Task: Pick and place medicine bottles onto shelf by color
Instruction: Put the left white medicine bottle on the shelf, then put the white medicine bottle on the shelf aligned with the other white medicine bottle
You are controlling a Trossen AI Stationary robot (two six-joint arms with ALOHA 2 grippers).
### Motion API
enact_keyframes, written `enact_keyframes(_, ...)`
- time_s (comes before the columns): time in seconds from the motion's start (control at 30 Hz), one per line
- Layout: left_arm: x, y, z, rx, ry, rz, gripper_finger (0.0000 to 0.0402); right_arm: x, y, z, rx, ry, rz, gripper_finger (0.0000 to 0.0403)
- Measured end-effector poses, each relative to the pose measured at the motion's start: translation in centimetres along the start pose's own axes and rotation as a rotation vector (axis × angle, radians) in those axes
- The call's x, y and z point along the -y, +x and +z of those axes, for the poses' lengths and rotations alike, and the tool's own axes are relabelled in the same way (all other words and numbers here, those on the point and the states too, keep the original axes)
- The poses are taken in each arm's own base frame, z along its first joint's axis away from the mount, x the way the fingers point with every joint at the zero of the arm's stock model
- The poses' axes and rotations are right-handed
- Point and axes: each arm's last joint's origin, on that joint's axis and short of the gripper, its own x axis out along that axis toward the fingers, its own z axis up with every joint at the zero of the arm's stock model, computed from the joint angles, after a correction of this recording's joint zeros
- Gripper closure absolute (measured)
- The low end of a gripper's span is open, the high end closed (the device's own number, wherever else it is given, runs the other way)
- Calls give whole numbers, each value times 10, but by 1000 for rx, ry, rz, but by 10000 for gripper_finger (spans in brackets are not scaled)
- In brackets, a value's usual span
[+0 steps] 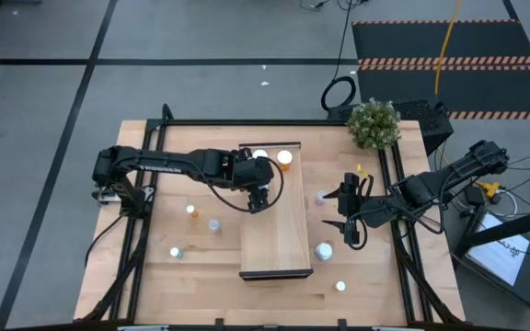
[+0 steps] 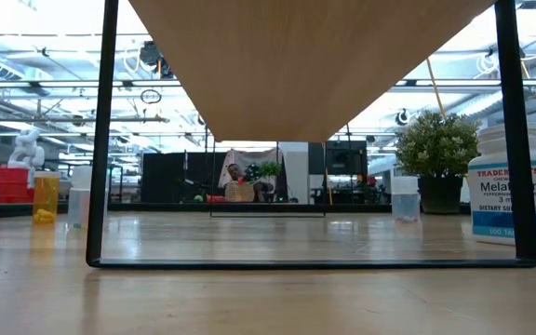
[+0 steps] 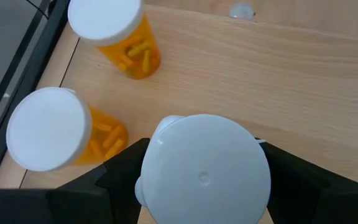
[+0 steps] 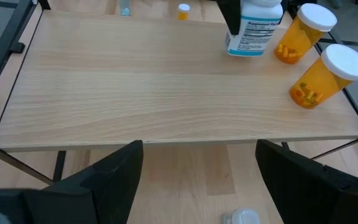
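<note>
The shelf (image 1: 279,230) is a long light-wood tray in the middle of the table. Two orange bottles with white caps (image 3: 107,31) (image 3: 55,134) stand at its far end. My left gripper (image 1: 258,198) is over the shelf's far left part, shut on a white bottle (image 4: 253,28) beside the orange ones. My right gripper (image 4: 197,180) hangs open just off the shelf's right edge, touching nothing. Several more bottles stand on the table, among them an orange one (image 1: 191,210) to the left and a white one (image 1: 324,250) to the right. My left gripper pinches the white bottle between its two fingers (image 3: 120,171), which come from above onto opposite sides just under the white cap (image 3: 204,174). The bottle stands upright. Whether its base (image 4: 244,51) rests on the shelf or hangs just above it, I cannot tell.
A potted plant (image 1: 374,122) stands at the table's far right corner. The shelf is raised on a thin black frame (image 2: 100,186), and a labelled white bottle (image 2: 515,186) stands beside it. A black rail (image 1: 394,211) runs along the table's right side. The shelf's near part is bare wood.
</note>
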Motion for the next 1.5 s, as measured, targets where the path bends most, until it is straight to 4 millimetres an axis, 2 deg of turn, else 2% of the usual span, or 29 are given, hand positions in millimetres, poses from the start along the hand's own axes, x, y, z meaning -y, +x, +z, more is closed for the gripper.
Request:
enact_keyframes(0.27,2,12,-5,-26,2,11,142,0,0,0,0,0,1,94)
enact_keyframes(0.63,1,13,-5,-25,-21,15,139,0,0,0,-1,-1,1,94)
enact_keyframes(1.03,0,15,-6,-27,-23,40,66,0,0,0,-2,-1,0,94)
enact_keyframes(1.27,-3,0,-1,39,-42,33,62,0,0,0,-1,2,1,94)
enact_keyframes(1.5,-9,-38,4,174,-73,15,62,0,0,0,0,13,1,94)
